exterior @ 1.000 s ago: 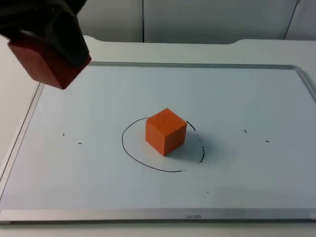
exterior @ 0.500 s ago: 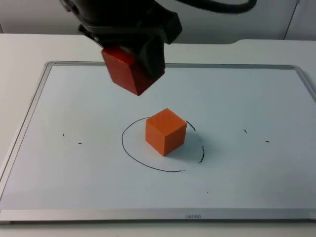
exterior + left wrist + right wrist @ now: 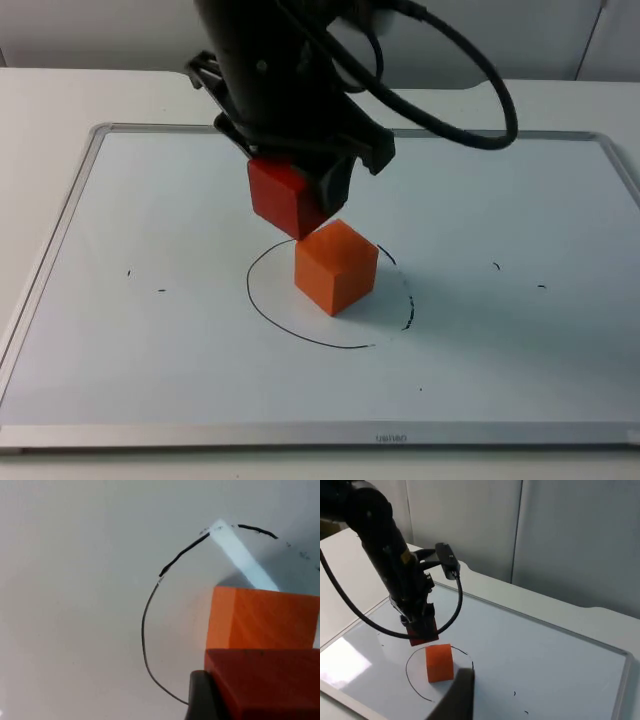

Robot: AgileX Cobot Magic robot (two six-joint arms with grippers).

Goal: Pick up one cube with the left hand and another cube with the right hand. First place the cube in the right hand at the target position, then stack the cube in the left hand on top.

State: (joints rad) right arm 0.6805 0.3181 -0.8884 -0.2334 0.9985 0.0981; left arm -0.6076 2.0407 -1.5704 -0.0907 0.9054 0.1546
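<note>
- Cubes first, from the top view: I see a solid orange cube (image 3: pixel 336 267) resting on the white board (image 3: pixel 520 340) inside a hand-drawn black circle (image 3: pixel 262 310), towards the circle's far side; a darker red cube (image 3: pixel 285 196) hangs just above and slightly behind-left of it, close to the orange cube's upper corner; I cannot tell whether the two touch; the left gripper (image 3: pixel 300 185) has its fingers closed against the red cube's sides, the black arm reaching down from above.
- Left wrist view: the red cube (image 3: pixel 265 682) sits clamped beside a black fingertip (image 3: pixel 200 697); the orange cube (image 3: pixel 260 617) lies right past it, and the black circle (image 3: pixel 147 625) curves round on the board.
- Right wrist view: from a raised spot well back from the board I look down on the left gripper (image 3: pixel 422 630) holding the red cube (image 3: pixel 423 636) just over the orange cube (image 3: pixel 439 663); the right gripper's own dark fingertip (image 3: pixel 457 700) shows near the edge; I cannot tell how its fingers stand; this arm waits.
</note>
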